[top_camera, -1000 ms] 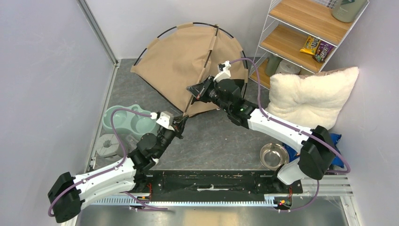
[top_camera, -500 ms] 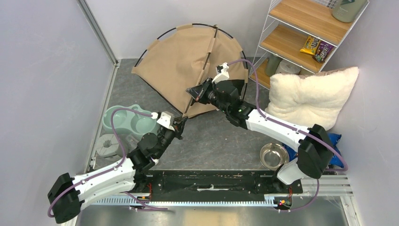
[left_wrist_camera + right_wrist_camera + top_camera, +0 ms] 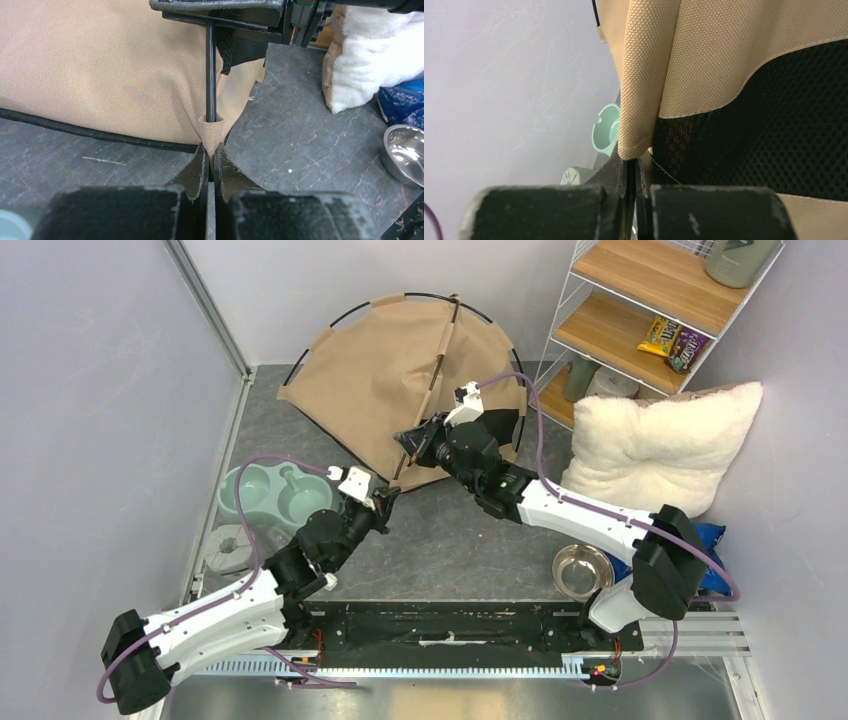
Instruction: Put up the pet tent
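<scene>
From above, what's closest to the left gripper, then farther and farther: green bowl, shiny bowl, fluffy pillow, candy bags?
Starting from the left gripper:
1. Green bowl, just to its left.
2. Shiny bowl, near edge, to the right.
3. Fluffy pillow, against the right wall.
4. Candy bags, on the shelf, far right corner.

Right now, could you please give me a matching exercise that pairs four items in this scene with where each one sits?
Things:
1. pet tent
2. white pillow
3. steel bowl
4. green feeder

Places:
A. on the floor by the right arm's base
B. near the left wall
C. at the back wall
D. at the right wall, beside the shelf

Pairs: 1-C, 2-D, 3-A, 4-B
</scene>
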You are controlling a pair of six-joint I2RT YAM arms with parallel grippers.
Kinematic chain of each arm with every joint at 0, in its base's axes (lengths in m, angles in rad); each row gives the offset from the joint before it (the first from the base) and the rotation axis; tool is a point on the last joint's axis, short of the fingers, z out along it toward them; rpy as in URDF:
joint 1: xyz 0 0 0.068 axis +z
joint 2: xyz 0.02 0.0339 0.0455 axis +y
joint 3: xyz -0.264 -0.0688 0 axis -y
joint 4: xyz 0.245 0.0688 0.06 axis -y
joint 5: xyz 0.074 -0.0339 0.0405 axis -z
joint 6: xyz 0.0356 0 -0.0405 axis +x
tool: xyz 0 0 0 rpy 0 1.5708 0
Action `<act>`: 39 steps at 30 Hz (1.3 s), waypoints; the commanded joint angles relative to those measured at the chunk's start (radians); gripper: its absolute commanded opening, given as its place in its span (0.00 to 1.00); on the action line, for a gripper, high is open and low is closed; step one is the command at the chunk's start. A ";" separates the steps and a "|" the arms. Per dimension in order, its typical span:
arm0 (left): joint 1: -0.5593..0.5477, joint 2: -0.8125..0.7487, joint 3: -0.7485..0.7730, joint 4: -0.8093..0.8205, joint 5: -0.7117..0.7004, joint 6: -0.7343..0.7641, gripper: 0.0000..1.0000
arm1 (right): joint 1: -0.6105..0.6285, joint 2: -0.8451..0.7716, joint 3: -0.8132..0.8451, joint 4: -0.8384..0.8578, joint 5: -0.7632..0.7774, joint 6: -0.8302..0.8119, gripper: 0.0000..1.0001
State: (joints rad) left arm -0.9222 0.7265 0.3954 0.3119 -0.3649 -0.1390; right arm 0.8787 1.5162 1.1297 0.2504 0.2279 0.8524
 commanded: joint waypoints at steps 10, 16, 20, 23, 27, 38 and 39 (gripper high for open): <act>-0.004 -0.066 0.201 -0.175 -0.008 -0.050 0.46 | 0.085 0.064 -0.105 -0.023 0.091 -0.216 0.00; -0.004 -0.111 0.225 -0.236 -0.093 -0.030 0.50 | 0.113 0.081 -0.141 -0.023 0.010 -0.246 0.00; -0.004 -0.120 0.255 -0.290 -0.164 -0.019 0.52 | 0.114 0.046 -0.143 -0.146 0.003 -0.234 0.20; -0.003 -0.130 0.281 -0.328 -0.213 -0.012 0.54 | 0.114 -0.014 -0.148 -0.237 0.017 -0.224 0.42; -0.004 -0.151 0.326 -0.408 -0.264 -0.001 0.57 | 0.114 -0.127 -0.137 -0.382 0.064 -0.237 0.66; -0.004 -0.244 0.392 -0.565 -0.337 -0.004 0.59 | 0.112 -0.301 0.034 -0.582 0.198 -0.380 0.82; -0.004 -0.250 0.390 -0.565 -0.337 -0.007 0.59 | 0.111 -0.286 0.067 -0.582 0.218 -0.404 0.81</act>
State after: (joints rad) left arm -0.9234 0.4992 0.7586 -0.2150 -0.6594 -0.1619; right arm 0.9936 1.2240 1.0721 -0.2913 0.3431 0.5468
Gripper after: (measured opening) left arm 0.588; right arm 0.816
